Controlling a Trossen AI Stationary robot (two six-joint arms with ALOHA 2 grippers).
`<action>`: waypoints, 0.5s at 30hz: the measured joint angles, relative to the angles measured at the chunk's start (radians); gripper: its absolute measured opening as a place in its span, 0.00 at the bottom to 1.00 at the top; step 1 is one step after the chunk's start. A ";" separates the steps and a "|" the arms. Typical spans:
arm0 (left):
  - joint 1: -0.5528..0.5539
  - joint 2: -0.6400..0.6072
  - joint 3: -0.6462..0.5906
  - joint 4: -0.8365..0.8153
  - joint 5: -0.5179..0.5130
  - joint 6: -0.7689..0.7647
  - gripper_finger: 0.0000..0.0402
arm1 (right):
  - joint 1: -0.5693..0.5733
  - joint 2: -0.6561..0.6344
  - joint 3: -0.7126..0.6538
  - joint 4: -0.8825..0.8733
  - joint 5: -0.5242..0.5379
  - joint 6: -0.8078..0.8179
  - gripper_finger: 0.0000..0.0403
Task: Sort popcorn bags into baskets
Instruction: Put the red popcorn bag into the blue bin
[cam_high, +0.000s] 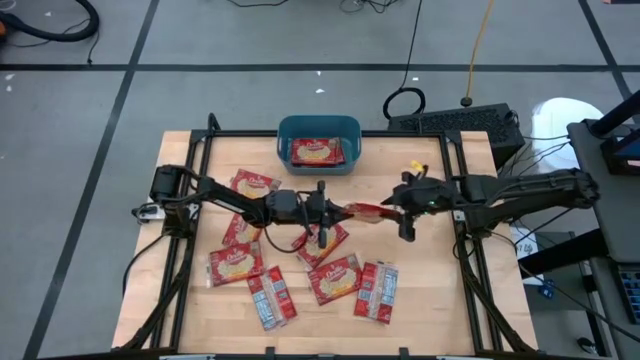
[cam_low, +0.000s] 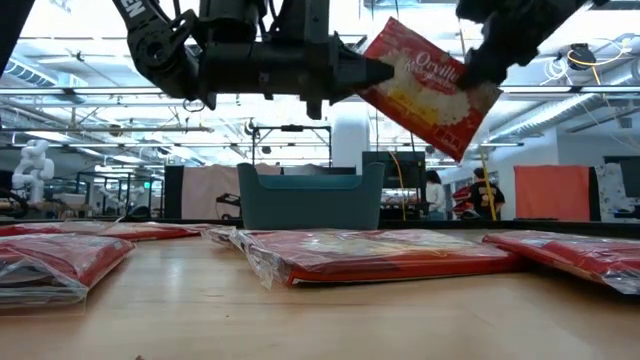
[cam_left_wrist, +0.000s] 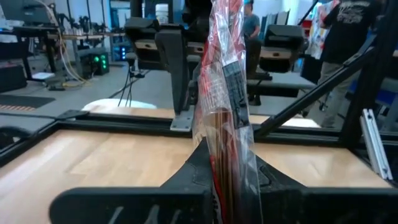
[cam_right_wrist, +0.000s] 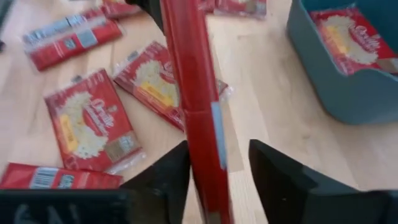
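The light, flat, crinkly popcorn bag hangs pinched edge-on in the closed left end effector, while the right end effector stands parted around its far edge, so its sealed edges look the best hold.

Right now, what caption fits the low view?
Left gripper shut on a popcorn bag midair; right gripper open.

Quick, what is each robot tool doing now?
Left tool: shut on the lifted popcorn bag.
Right tool: open around that same bag.
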 joint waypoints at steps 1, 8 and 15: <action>0.000 0.000 0.000 0.007 0.001 0.000 0.05 | 0.006 -0.023 -0.011 0.002 0.000 0.005 0.43; 0.010 -0.047 -0.002 0.019 0.089 0.001 0.05 | 0.043 -0.173 -0.142 0.092 0.094 0.051 0.49; 0.051 -0.141 -0.002 -0.054 0.100 0.036 0.05 | 0.048 -0.244 -0.300 0.541 0.124 -0.007 0.49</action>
